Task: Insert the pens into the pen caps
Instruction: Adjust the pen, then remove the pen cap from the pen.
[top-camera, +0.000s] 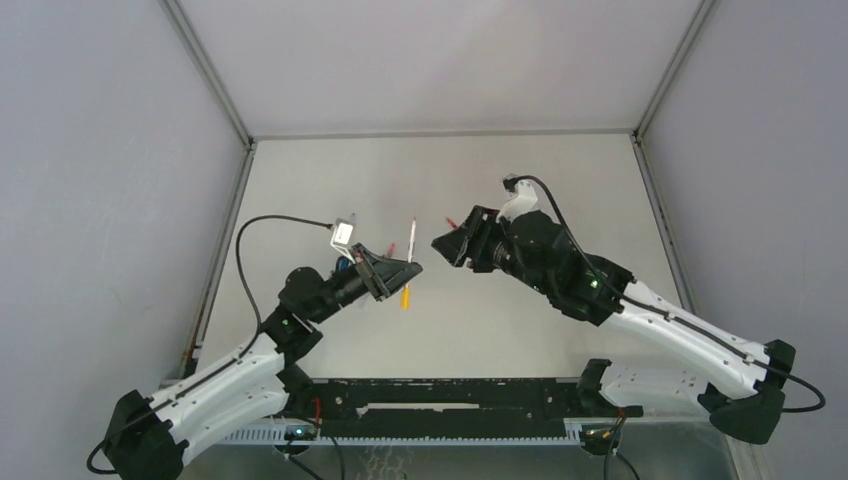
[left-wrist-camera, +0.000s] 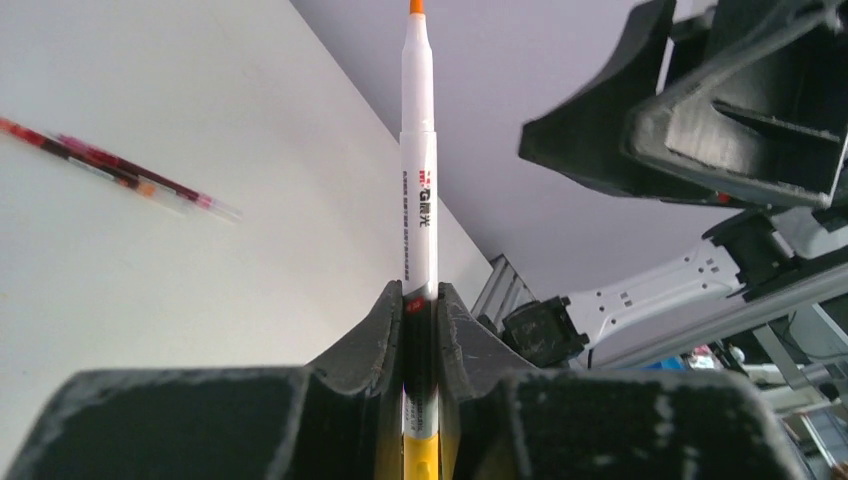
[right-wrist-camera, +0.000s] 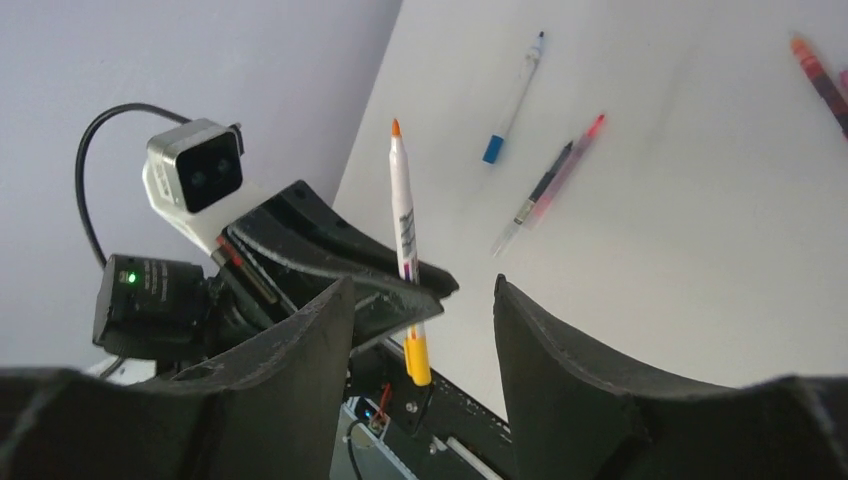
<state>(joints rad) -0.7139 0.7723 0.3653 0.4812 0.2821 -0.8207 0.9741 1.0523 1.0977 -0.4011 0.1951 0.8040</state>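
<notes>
My left gripper (left-wrist-camera: 420, 292) is shut on a white-barrelled pen (left-wrist-camera: 419, 150) with an orange tip and a yellow back end, held about level above the table. In the top view the left gripper (top-camera: 400, 272) and its pen (top-camera: 410, 245) are at mid-table. My right gripper (top-camera: 445, 245) is open and empty, facing the pen from the right, a short gap away. The right wrist view shows its fingers (right-wrist-camera: 300, 350) spread, with the held pen (right-wrist-camera: 403, 210) beyond them. A blue-ended pen (right-wrist-camera: 515, 95) and a black and pink pen (right-wrist-camera: 550, 185) lie on the table. No loose cap is clearly visible.
Red and pink pens (left-wrist-camera: 100, 165) lie blurred on the table far from the left gripper. Another orange-red pen (right-wrist-camera: 820, 70) lies at the top right of the right wrist view. Grey walls enclose the white table (top-camera: 560, 180) on three sides.
</notes>
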